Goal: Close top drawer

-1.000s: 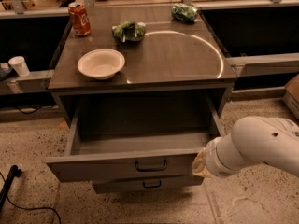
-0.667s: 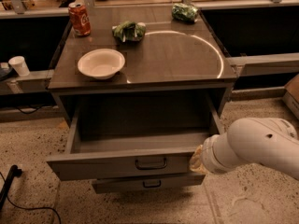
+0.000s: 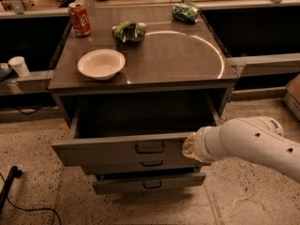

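Half open, the top drawer [image 3: 103, 153] needs our gripper [image 3: 187, 146], whose opening we cannot tell, pressing its front's right end straight and slowly inward.

The grey worktop [image 3: 178, 60] has a red soda can [image 3: 79, 20] back left, with a white bowl [image 3: 101, 64] in front of it. There's a crumpled green bag [image 3: 129, 31] mid-back and a second green bag [image 3: 185, 12] back right. The pincer [image 3: 187, 146] is down below, at the top drawer [image 3: 108, 153] front.

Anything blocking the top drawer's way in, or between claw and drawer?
Nothing visible. The top drawer is pulled out, its visible inside bare, nothing over its rim. The claw is at the right end of its front.
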`<move>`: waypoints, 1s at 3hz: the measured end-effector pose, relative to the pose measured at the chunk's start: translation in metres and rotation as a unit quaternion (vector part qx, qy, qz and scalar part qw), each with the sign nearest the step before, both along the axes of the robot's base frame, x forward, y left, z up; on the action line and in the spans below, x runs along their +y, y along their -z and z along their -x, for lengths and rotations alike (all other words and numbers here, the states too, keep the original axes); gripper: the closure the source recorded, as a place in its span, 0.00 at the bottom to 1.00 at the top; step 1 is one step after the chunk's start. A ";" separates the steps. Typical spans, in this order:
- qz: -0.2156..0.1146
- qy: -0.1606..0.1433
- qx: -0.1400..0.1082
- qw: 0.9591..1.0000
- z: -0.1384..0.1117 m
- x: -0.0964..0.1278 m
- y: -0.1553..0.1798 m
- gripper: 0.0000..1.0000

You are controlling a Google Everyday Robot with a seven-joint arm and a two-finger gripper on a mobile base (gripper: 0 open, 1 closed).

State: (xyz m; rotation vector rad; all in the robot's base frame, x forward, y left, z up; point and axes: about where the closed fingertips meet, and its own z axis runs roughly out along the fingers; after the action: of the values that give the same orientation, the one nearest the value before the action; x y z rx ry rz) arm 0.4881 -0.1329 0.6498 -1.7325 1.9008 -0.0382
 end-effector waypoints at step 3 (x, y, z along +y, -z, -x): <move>-0.070 -0.009 -0.022 0.997 -0.020 0.013 0.024 1.00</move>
State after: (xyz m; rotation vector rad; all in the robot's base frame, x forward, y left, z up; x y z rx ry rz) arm 0.5084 -0.1198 0.6262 -1.6424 1.8118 0.0615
